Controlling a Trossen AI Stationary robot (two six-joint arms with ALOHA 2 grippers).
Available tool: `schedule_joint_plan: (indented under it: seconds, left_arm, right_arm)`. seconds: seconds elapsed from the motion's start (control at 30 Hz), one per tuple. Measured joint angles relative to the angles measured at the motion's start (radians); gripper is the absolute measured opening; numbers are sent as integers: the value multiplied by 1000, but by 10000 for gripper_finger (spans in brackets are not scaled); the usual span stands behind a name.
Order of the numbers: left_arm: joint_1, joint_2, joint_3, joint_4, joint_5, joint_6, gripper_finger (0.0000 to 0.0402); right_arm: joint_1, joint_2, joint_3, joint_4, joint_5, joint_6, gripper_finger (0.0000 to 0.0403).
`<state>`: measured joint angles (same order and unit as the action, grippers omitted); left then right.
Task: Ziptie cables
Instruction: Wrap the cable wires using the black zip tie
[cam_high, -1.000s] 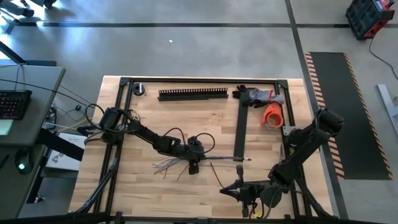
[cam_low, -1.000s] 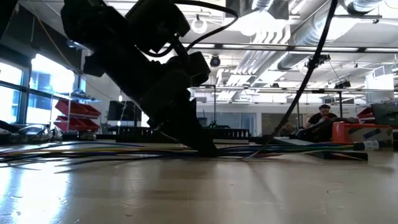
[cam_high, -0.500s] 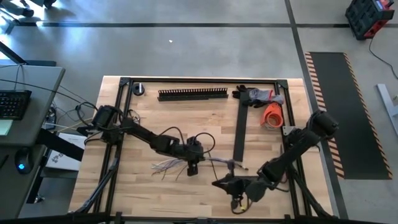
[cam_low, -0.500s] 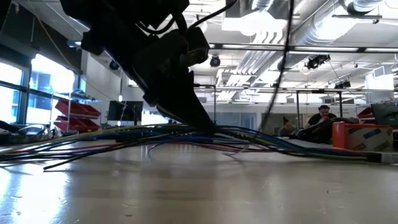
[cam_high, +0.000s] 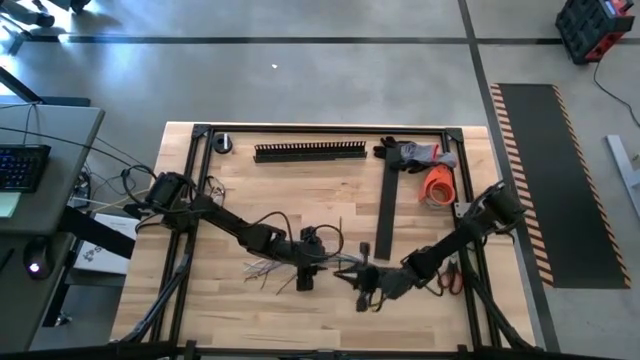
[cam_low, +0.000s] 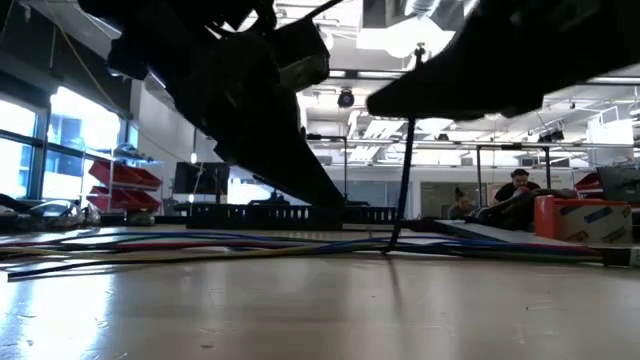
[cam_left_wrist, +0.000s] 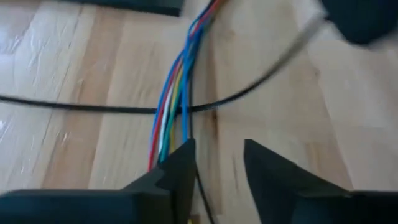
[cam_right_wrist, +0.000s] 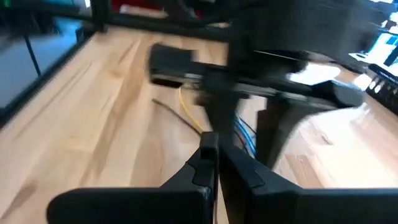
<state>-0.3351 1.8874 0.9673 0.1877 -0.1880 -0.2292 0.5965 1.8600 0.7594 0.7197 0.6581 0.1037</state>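
The cables (cam_high: 262, 268) lie flat on the wood near the table's middle, their frayed ends toward the left. In the left wrist view the cables (cam_left_wrist: 177, 87) show blue, red, yellow and white strands. My left gripper (cam_high: 304, 282) stands over them, open (cam_left_wrist: 217, 149), with the bundle running up to the inner side of one finger. My right gripper (cam_high: 358, 276) is just to its right, shut (cam_right_wrist: 216, 146) on a thin black zip tie (cam_low: 405, 180). That zip tie (cam_left_wrist: 124, 107) also crosses under the bundle. My left gripper has the cables (cam_left_wrist: 181, 134) running against the inner edge of one finger (cam_left_wrist: 183, 163); I cannot tell whether it touches them. My right gripper holds the zip tie by its upper end (cam_low: 410, 118). The tie hangs below it and its lower part (cam_low: 392, 246) reaches the cables.
A black slotted duct (cam_high: 310, 151) lies along the far edge and a flat black strip (cam_high: 385, 205) runs near to far right of centre. Gloves (cam_high: 415, 153), an orange roll (cam_high: 438, 185) and red-handled cutters (cam_high: 450, 278) lie on the right. Black frame rails (cam_high: 195, 200) border the board.
My right gripper has swung from the near right of the table toward the left and a little farther in, up to my left gripper and the cables, carrying the zip tie along. The cables rose off the wood by my left gripper half a second ago and now lie flat again.
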Motion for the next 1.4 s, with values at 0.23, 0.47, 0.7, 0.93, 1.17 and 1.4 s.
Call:
schedule_joint_plan:
  seconds: [0.23,0.47,0.7,0.93,1.17,1.4]
  left_arm:
    - [-40,56,2,199,-90,85,165]
    - [-41,191,2,453,-205,125,159]
    - [-41,208,2,539,-214,172,125]
    - [-41,208,2,572,-209,205,30]
    - [-61,208,2,541,-237,206,1]
    - [-74,211,2,509,-267,198,0]
  right_arm:
    - [-55,-2,-152,278,-76,50,0]
    - [-59,-3,-133,292,-119,27,0]
    - [-60,-3,-132,277,-120,28,0]
    - [-60,-3,-132,272,-112,28,0]
    - [-60,-55,-133,180,-91,39,30]
    - [-25,-279,-133,-132,-138,72,141]
